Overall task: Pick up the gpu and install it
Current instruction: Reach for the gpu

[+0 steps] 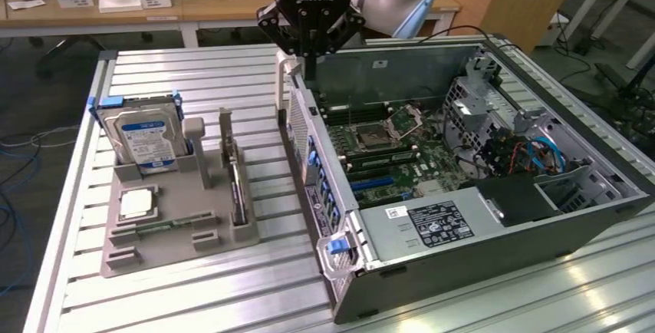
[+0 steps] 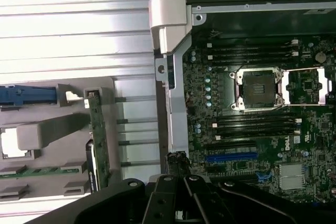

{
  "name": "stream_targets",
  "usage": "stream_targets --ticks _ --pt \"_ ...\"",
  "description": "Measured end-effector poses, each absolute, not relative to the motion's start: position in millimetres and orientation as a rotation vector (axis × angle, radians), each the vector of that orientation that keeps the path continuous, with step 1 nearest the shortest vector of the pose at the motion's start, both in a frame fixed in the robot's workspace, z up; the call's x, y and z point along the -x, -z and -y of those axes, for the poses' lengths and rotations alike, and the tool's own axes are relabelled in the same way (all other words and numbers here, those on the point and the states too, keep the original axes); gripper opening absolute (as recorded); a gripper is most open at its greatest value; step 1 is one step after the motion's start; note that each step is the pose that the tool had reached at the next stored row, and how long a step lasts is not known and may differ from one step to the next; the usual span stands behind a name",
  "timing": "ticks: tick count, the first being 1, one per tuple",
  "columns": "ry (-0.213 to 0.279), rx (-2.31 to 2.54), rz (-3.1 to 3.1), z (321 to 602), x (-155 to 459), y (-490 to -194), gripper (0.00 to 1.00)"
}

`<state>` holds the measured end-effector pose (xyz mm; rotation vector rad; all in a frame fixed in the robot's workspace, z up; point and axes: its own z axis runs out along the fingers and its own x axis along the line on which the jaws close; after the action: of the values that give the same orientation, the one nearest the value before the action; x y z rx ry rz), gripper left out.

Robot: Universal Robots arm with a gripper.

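In the right-hand slot of the grey holder (image 1: 174, 245), the gpu (image 1: 238, 193) stands on its long edge, a slim dark slab. From the wrist view it reads as a narrow green-and-black strip (image 2: 96, 140). Nothing grips it.

In the exterior view, the silver chip (image 1: 136, 202) lies flat in the holder at 9 o'clock from the card. The blue-and-white-labelled hard drive (image 1: 146, 137) stands upright at about 10 o'clock. The holder sits on the slatted aluminium bench (image 1: 195, 72), just beside the open computer case (image 1: 492, 268), which lies at 3 o'clock from the card.

Inside the case the motherboard (image 1: 394, 149) is exposed, with its empty processor socket (image 2: 257, 88) and a blue slot (image 2: 231, 157) in sight.

The end effector (image 1: 307, 51) hangs at 1 o'clock from the gpu, well apart from it, over the case's far corner nearest the holder. Its fingers are drawn together and empty — the wrist view shows them (image 2: 177, 162) above the case wall.
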<state>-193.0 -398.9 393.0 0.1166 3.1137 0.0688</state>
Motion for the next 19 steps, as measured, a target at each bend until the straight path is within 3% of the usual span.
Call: stream_targets --ticks 19 --pt "-0.069 -0.117 -3.114 400 230 -393 0.11"
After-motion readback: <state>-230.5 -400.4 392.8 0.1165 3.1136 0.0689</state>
